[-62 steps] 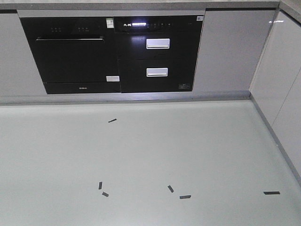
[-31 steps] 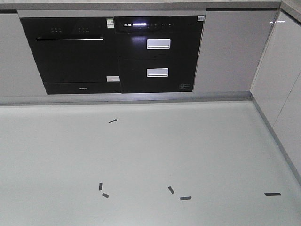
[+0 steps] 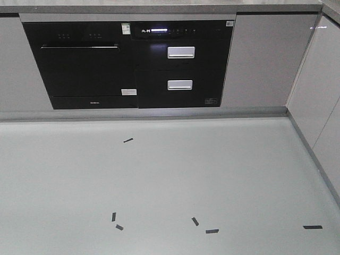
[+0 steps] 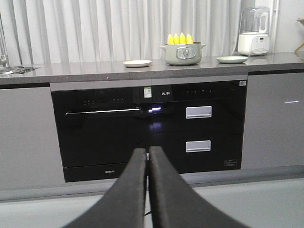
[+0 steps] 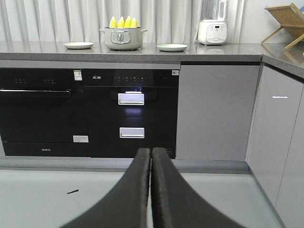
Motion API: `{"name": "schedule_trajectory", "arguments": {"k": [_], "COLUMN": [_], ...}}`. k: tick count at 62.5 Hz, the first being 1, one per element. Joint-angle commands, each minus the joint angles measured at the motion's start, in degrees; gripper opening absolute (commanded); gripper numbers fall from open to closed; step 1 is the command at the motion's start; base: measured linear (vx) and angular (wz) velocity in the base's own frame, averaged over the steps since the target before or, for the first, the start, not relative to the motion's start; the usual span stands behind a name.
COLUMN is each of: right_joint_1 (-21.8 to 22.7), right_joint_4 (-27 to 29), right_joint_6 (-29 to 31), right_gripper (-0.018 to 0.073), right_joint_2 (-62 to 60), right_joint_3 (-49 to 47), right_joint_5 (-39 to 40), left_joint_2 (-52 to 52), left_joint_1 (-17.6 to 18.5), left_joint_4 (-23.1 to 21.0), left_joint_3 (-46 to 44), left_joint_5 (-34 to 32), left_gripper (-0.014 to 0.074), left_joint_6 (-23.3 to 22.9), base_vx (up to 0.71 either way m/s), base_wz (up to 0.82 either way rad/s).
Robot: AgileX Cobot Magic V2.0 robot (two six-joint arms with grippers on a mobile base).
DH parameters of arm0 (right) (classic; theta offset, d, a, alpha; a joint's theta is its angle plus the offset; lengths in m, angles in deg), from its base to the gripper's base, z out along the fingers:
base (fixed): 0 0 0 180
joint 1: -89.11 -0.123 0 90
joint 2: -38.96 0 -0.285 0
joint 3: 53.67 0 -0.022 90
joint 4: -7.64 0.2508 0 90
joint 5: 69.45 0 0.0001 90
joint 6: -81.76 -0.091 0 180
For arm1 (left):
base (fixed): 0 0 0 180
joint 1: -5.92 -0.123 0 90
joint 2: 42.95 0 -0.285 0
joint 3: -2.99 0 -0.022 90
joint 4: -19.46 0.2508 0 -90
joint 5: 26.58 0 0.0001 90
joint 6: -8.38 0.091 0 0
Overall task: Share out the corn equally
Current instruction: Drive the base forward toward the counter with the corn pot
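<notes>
The corn [image 4: 179, 39] stands tips-up in a grey-green lidless pot [image 4: 183, 53] on the grey counter [image 4: 71, 71], with four yellow tips showing above the rim. A white plate [image 4: 137, 63] lies on the counter at the pot's 9 o'clock and a pale green plate [image 4: 232, 59] at its 3 o'clock, both apart from it. Further toward 3 o'clock stands a white blender-like appliance [image 4: 254, 31], and the right wrist view shows a wooden rack [image 5: 285, 19] beyond that. The left gripper [image 4: 147, 151] is clenched on nothing, fingers pressed together, with the corn at its 1 o'clock, well apart. The right gripper [image 5: 151, 151] is likewise clenched and bare, with the corn [image 5: 122, 22] at its 11 o'clock. Between grippers and counter lie the pale floor [image 3: 212, 170], dotted with black tape marks [image 3: 212, 231], and the black built-in units [image 3: 127, 64] under the countertop.
</notes>
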Motion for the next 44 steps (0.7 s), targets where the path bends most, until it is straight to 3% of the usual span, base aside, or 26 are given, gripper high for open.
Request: {"name": "schedule_trajectory", "arguments": {"k": [1, 44], "right_joint_1": [-0.1, -0.1], "right_joint_4": [-0.2, -0.2], "right_joint_6": [0.1, 0.1], "right_gripper": [-0.0003, -0.0003], "right_joint_2": [-0.2, -0.2], "right_joint_3": [0.6, 0.6], "right_joint_5": [4.3, 4.3], "left_joint_2": [-1.0, -1.0], "left_joint_1": [-0.1, -0.1], "left_joint_4": [-0.4, -0.4], "left_joint_3": [0.8, 0.8], "left_joint_5": [-4.5, -4.5], "left_gripper": [-0.0006, -0.0006], "left_joint_6": [-0.6, -0.6], "base_vx": [0.11, 0.12], "base_wz": [0.02, 0.02]}}
